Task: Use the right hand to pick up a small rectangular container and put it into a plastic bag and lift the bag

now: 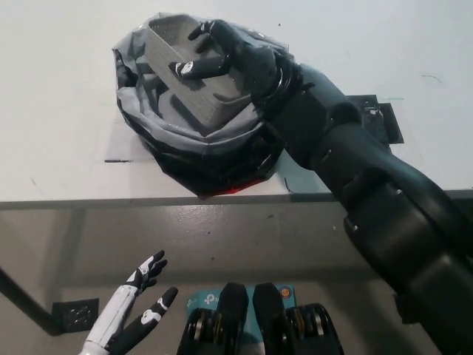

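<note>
- Having let go of a grey rectangular container (pixel 194 81), the right hand (pixel 233 55) is open over the plastic bag (pixel 181 151), upper centre.
- White table (pixel 59 89) fills the upper frame; grey floor (pixel 244 237) below.
- Left hand (pixel 137 310), lower left, fingers spread.

1. Lower part of grey container (pixel 194 87) in view over plastic bag's opening.
2. Palm of right hand (pixel 235 53) out of sight, facing down.
3. Left hand (pixel 133 314) cropped at wrist by bottom edge.
4. Bag's floor hidden.
</note>
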Robot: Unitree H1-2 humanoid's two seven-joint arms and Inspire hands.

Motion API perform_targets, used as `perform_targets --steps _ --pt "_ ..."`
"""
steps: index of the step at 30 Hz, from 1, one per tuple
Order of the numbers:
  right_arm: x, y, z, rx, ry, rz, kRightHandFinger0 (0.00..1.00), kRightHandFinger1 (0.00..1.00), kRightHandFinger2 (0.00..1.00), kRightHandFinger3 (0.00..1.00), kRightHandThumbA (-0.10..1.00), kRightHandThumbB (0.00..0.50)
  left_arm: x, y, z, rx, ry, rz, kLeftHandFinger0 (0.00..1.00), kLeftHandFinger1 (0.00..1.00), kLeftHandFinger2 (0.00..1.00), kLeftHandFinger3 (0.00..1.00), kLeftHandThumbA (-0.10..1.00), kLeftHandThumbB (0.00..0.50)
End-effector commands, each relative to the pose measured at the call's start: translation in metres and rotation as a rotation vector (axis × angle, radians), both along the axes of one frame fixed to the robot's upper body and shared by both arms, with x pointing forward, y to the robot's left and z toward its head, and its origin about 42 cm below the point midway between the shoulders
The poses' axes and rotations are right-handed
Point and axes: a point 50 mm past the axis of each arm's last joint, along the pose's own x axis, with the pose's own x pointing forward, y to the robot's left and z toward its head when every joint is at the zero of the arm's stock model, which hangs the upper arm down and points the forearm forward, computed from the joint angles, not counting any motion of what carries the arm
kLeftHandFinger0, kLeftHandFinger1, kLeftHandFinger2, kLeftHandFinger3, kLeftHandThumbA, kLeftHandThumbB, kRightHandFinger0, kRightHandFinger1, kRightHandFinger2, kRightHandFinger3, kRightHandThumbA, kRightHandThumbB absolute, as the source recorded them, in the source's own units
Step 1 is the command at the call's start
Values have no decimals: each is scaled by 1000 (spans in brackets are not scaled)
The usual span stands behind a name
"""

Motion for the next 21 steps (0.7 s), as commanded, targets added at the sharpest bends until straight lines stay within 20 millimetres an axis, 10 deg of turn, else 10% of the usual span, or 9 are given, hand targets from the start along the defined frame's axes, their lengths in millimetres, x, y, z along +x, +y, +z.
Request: perform_targets --steps 1,21 --pt "-1 8 31 -70 -260 99 1000 1000 1000 1000 499 447 3 0 13 27 -53 -41 1000 1000 1000 1000 800 147" --pt "14 -39 45 -75 -308 56 1000 1000 1000 1000 791 418 -3 2 13 65 -44 -54 1000 1000 1000 1000 826 136"
